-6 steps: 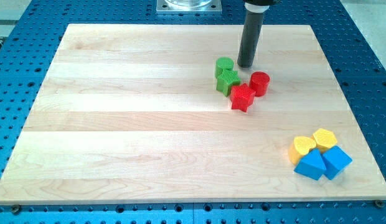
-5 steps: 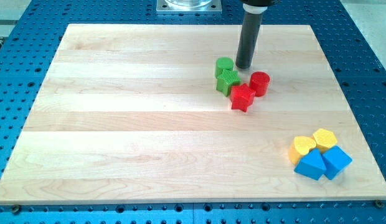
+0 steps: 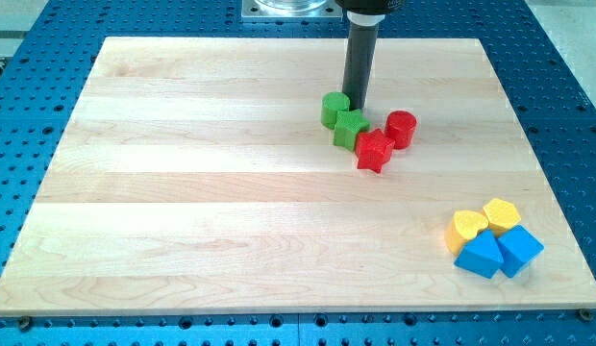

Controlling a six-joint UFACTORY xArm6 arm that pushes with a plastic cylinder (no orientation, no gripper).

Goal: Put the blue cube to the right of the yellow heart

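Note:
The blue cube [image 3: 520,248] lies near the view's bottom right, touching a blue triangular block [image 3: 480,257] on its left. The yellow heart [image 3: 466,229] sits just up-left of the cube, with a yellow hexagon block [image 3: 501,214] to its right. My tip [image 3: 356,107] is far from them, near the view's top centre, against the right side of a green cylinder [image 3: 335,109] and just above a green star block [image 3: 351,128].
A red star block [image 3: 374,149] and a red cylinder [image 3: 401,128] lie right of the green blocks. The wooden board [image 3: 183,192] sits on a blue perforated table [image 3: 19,192]. A metal base plate [image 3: 290,10] is at the top edge.
My tip has moved left. The green cylinder has slid to the left with it, and the green star has shifted slightly.

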